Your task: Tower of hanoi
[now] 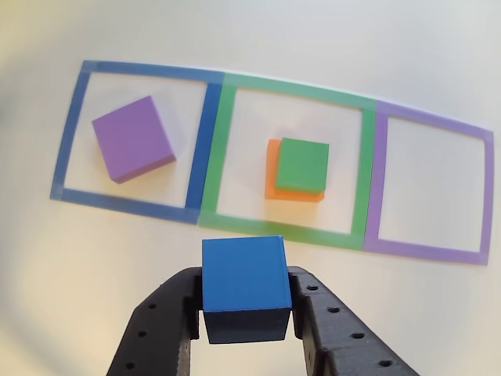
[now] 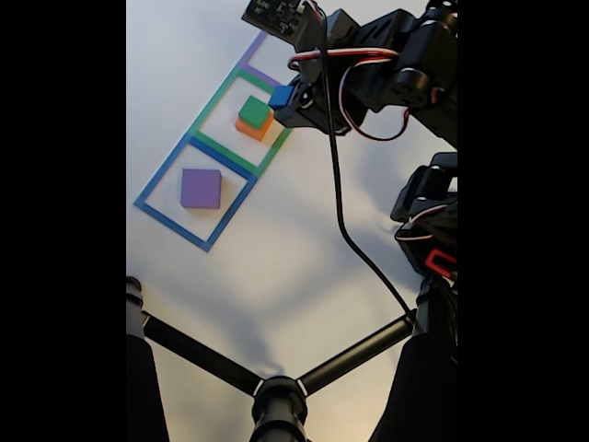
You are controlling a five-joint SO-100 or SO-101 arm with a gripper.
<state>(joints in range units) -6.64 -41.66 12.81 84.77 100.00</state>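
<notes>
Pinching a blue cube (image 1: pixel 246 282), the gripper (image 1: pixel 246 317) hangs before green cube (image 1: pixel 302 165) atop orange cube (image 1: pixel 272 188).

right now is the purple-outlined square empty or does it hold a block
Empty: the purple square shows bare table inside its tape outline.

white table (image 2: pixel 276 276), black tripod legs (image 2: pixel 276 391)

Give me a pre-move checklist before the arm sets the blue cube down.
1. Blue cube clamped between the gripper fingers: ok.
2. Cube lifted clear of the table: ok.
3. Purple frame free to receive a cube: ok.
4. Green cube seated on the orange cube in the green frame: ok, slightly offset.
5. Purple cube inside the blue frame: ok.
6. Cable slack enough: cannot tell.
</notes>
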